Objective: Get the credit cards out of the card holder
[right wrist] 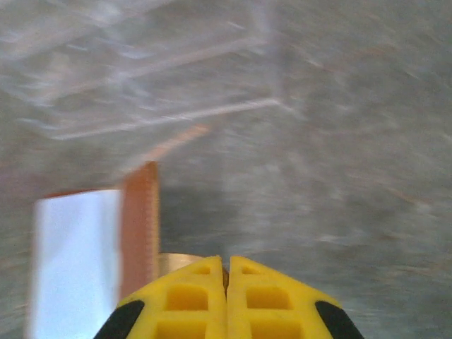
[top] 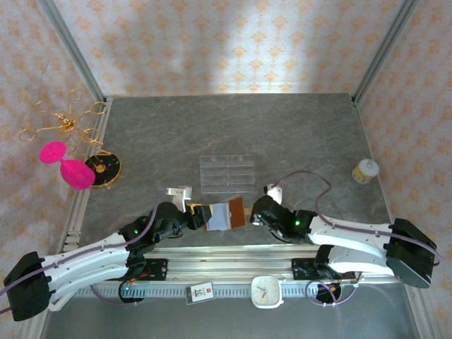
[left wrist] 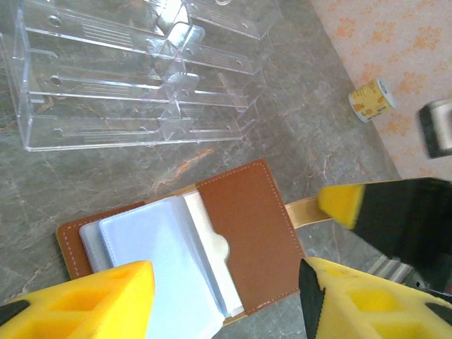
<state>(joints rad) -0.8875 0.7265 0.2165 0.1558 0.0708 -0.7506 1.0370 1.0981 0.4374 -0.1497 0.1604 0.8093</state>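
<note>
Clearly the brown leather folding card holder [top: 226,214] lies open mid-frame on the counter [top: 304,134], seemingly light and floppy. The left gripper [left wrist: 226,272] is apart astride it, the right gripper [right wrist: 226,272] together, apparently on its tab [left wrist: 302,207]. Slick cards likely need edge-pinching.

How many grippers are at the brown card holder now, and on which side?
2. The left gripper is at the left edge of the card holder, fingers open astride it. The right gripper is at its right edge, fingers closed, by the snap tab.
</note>
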